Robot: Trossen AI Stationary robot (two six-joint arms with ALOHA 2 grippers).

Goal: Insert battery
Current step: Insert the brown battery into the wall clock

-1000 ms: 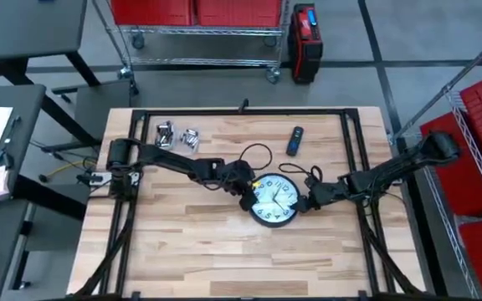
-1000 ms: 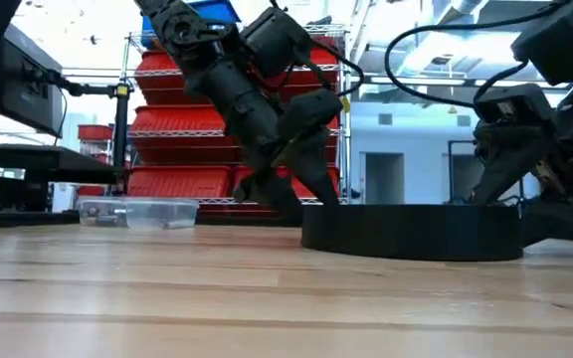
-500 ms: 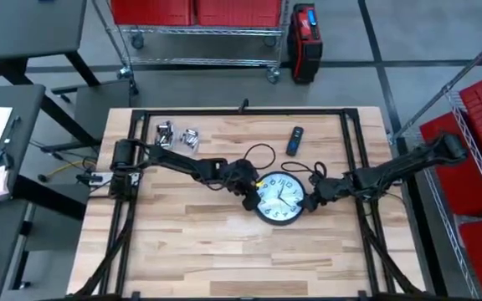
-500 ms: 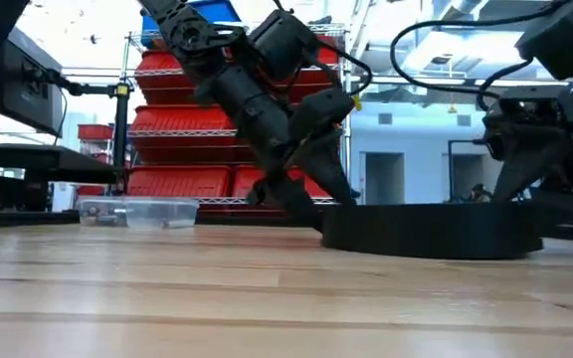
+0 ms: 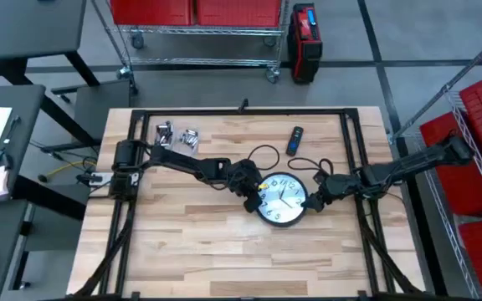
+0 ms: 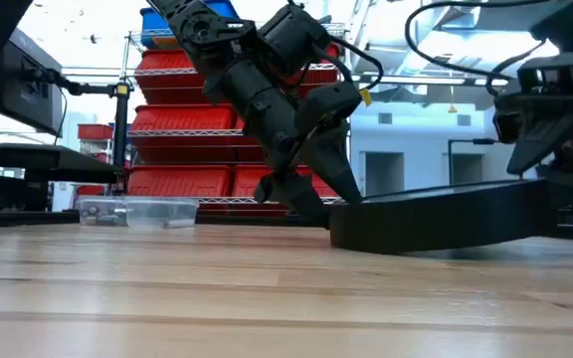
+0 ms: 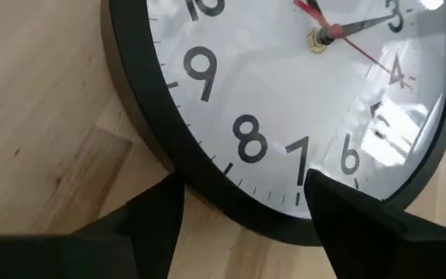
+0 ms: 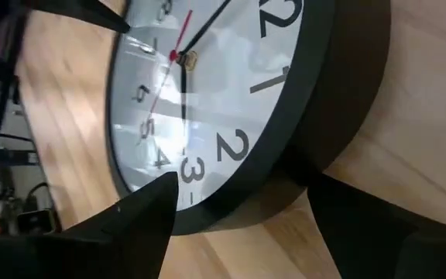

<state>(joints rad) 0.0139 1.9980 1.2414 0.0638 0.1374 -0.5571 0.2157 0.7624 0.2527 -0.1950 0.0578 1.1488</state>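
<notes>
The clock (image 5: 280, 199) lies face up in the middle of the wooden bench (image 5: 224, 259), and both arms have hold of it. In the low view its right side is lifted off the wood while its left side rests on the bench, so it is tilted. That tilt is what counts for the next move. My guess is that the battery slot is on the back, so the clock has to be turned over first. No battery can be picked out for sure.

The left end effector (image 5: 250, 199) is at the clock's left edge, low down by the bench. In the left wrist view its two fingers (image 7: 149, 225) are apart, one on each side of the black rim near the 7 and the 8. It looks like it is keeping that edge in place, like a hinge.

The right end effector (image 5: 310, 201) is at the clock's right edge. In the right wrist view its fingers (image 8: 142, 213) are also spread, with the rim between them near the 2 and the 3. This is the raised side, so I think the right arm does the lifting. Both arms reach in low and long from the sides of the bench.

Farther back lies a small dark remote (image 5: 295, 140). At the far left sits a clear box (image 6: 139, 212) with small metal parts in it.
</notes>
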